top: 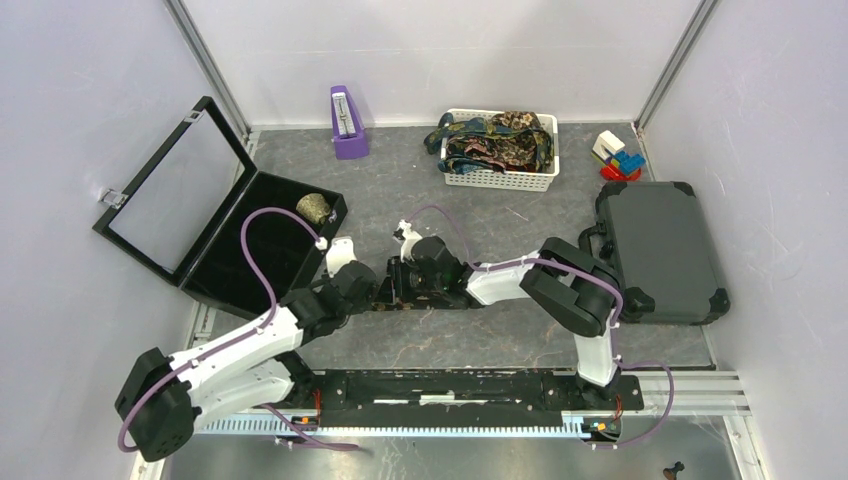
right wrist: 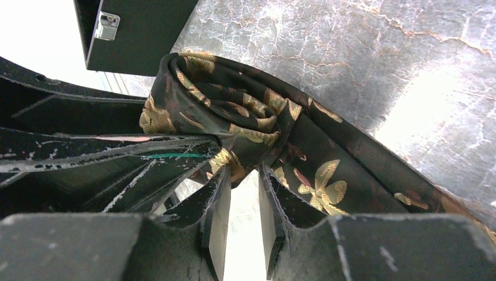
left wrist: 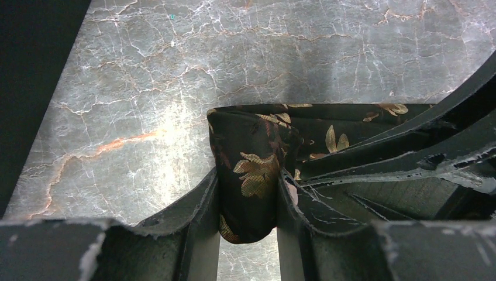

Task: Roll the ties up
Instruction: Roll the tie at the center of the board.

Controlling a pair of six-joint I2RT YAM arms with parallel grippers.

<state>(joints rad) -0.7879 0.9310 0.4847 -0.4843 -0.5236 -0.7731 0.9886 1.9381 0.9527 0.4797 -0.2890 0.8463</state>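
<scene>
A dark brown tie with gold floral print [top: 440, 302] lies at the table's middle, partly rolled. My left gripper [top: 378, 288] is shut on the folded end of the tie [left wrist: 251, 146], which fills the gap between its fingers [left wrist: 199, 199]. My right gripper [top: 408, 280] meets it from the other side; in the right wrist view its jaws [right wrist: 244, 172] stand nearly together and are still closing at the lower edge of the tie's coil [right wrist: 234, 111]. The tie's loose tail [right wrist: 351, 170] runs off along the table. More ties fill the white basket [top: 545, 180] at the back.
An open black case [top: 215, 285] stands at the left with a rolled tie [top: 314, 208] inside. A closed grey case [top: 660, 250] lies at the right. A purple metronome-like object [top: 347, 122] and coloured toy blocks [top: 616, 155] stand at the back.
</scene>
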